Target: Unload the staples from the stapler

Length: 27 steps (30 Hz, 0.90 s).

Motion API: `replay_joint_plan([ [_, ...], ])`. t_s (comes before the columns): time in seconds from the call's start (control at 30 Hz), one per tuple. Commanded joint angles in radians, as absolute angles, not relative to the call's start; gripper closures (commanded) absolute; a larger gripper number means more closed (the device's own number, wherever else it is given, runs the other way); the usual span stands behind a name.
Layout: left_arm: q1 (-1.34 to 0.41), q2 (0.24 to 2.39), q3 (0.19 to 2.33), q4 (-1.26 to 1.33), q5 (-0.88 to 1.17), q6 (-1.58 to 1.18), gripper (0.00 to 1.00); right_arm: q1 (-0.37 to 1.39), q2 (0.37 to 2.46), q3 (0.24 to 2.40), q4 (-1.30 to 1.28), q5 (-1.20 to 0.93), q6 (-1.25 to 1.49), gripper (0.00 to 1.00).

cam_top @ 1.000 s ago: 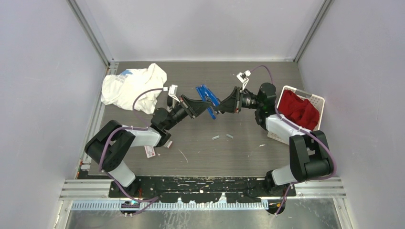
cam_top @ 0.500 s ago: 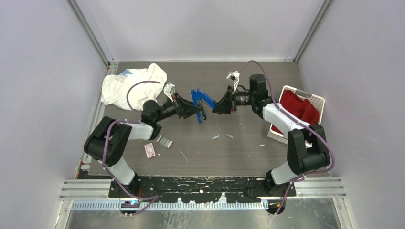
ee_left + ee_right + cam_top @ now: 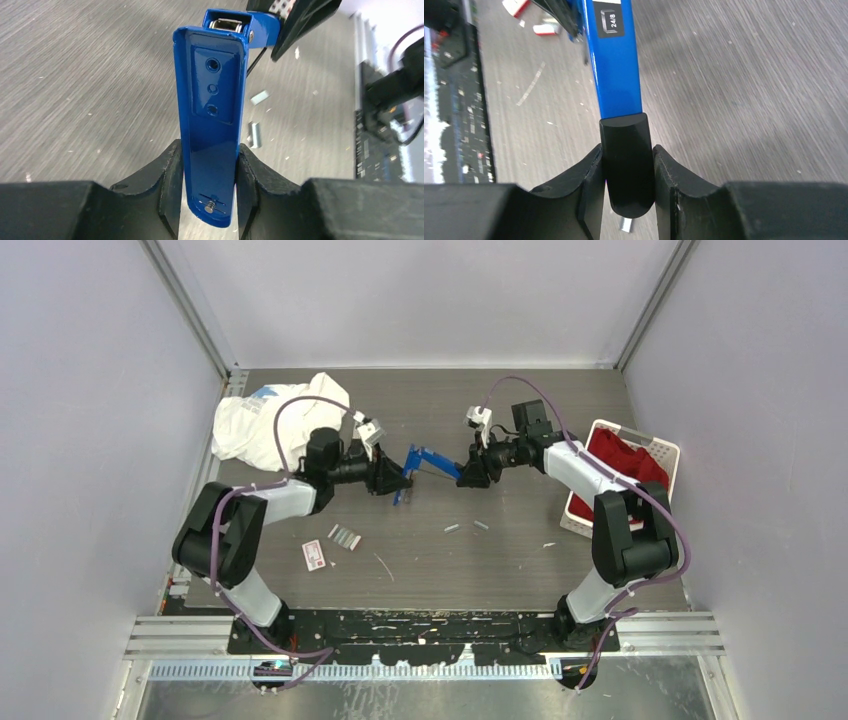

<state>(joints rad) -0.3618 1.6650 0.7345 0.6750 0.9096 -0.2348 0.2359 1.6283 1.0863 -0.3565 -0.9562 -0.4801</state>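
Stapler [image 3: 424, 458]: blue, hinged open, spanning between both grippers; magazine contents too small to make out.
Left gripper [image 3: 210, 192]: clamping blue base, underside showing only in left wrist view.
Right gripper [image 3: 628, 182]: clamping black-tipped top arm.
Staples [image 3: 452, 528]: several loose strips lying on grey surface [image 3: 500, 570], nearer arm bases.
Pale walls enclosing.

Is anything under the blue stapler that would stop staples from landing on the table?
Nothing visible does. The opened stapler is held between the left gripper and right gripper, above bare table. Loose staples already lie there, nearer the arms' bases.
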Motion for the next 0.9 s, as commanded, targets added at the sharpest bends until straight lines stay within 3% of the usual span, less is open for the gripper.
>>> replay_joint_plan([
  [0.0, -0.385, 1.554, 0.83, 0.286, 0.952, 0.096, 1.0, 0.193, 1.633, 1.094, -0.369, -0.57, -0.691, 0.99],
  [0.5, -0.504, 1.546, 0.899, -0.08, 0.754, 0.462, 1.0, 0.191, 1.617, 1.036, -0.356, -0.471, -0.835, 0.99],
  [0.67, -0.534, 1.517, 0.895, -0.02, 0.66, 0.389, 1.0, 0.207, 1.569, 1.031, -0.346, -0.53, -0.784, 0.99],
  [0.87, -0.588, 1.38, 0.849, 0.153, 0.66, 0.171, 1.0, 0.25, 1.468, 1.061, -0.364, -0.767, -0.62, 0.99],
])
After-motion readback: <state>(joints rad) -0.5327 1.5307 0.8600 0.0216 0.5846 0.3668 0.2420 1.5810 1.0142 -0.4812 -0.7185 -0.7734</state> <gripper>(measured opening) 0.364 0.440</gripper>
